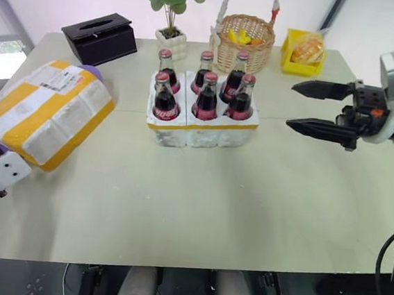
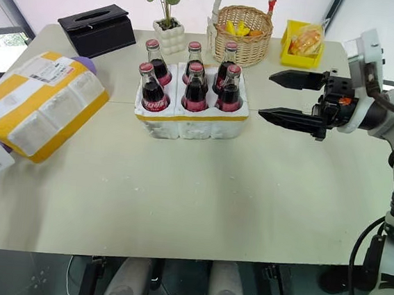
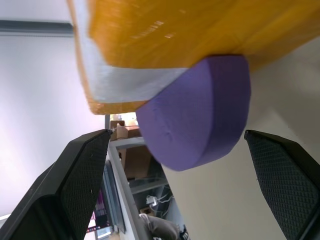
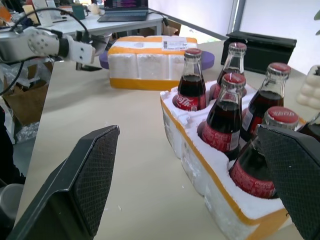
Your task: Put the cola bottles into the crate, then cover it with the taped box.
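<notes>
Cola bottles [image 1: 208, 87] with red-and-white labels, taped box [image 1: 43, 110] with white shipping label

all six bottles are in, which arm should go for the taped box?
Left, probably. The left gripper is open right at the taped box, which rests tilted on a purple block. The right gripper, open, hangs beside the crate, across the table.

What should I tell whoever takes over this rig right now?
Left claw: open, at the taped box's near end, holding nothing.
Right claw: open, empty, in the air right of the crate.
Done: all six cola bottles stand in the crate at mid-table.
Taped box lies tilted at the table's left edge, propped on a purple block.
Left: lift the box and set it over the crate.
</notes>
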